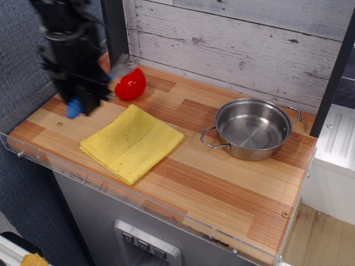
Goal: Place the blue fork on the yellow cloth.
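Note:
The yellow cloth (132, 142) lies flat on the wooden counter at the front left. My gripper (84, 105) is blurred by motion and hangs above the counter just left of the cloth's far corner. It is shut on the blue fork (74, 108). The fork's blue handle end sticks out below the gripper on the left. Its silver tines (121, 61) point up to the right, near the red object. The fork is lifted off the counter.
A red rounded object (131, 83) sits behind the cloth near a dark post (115, 33). A steel pot (252, 128) with two handles stands at the right. A clear plastic lip (138, 199) runs along the counter's front edge.

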Controlling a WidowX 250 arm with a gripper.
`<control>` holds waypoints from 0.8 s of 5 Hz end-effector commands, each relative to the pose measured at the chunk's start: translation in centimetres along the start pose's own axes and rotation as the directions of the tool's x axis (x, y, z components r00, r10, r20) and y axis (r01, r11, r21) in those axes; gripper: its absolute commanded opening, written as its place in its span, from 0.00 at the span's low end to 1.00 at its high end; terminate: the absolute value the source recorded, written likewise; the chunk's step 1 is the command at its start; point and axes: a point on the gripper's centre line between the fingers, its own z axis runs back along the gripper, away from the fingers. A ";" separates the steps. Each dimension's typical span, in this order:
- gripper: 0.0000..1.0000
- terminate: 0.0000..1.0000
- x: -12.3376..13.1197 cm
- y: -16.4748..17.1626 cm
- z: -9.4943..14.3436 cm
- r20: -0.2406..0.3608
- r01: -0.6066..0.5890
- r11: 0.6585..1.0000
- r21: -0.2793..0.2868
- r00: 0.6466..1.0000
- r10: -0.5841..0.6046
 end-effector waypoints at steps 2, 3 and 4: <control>0.00 0.00 -1.2 -3.6 -3.2 -0.040 0.052 0.994 -0.093 0.998 -0.056; 0.00 0.00 -1.3 -3.7 -4.6 -0.062 0.052 0.992 -0.115 0.996 -0.059; 0.00 0.00 -0.8 -3.9 -5.5 -0.078 0.071 0.990 -0.124 0.994 -0.082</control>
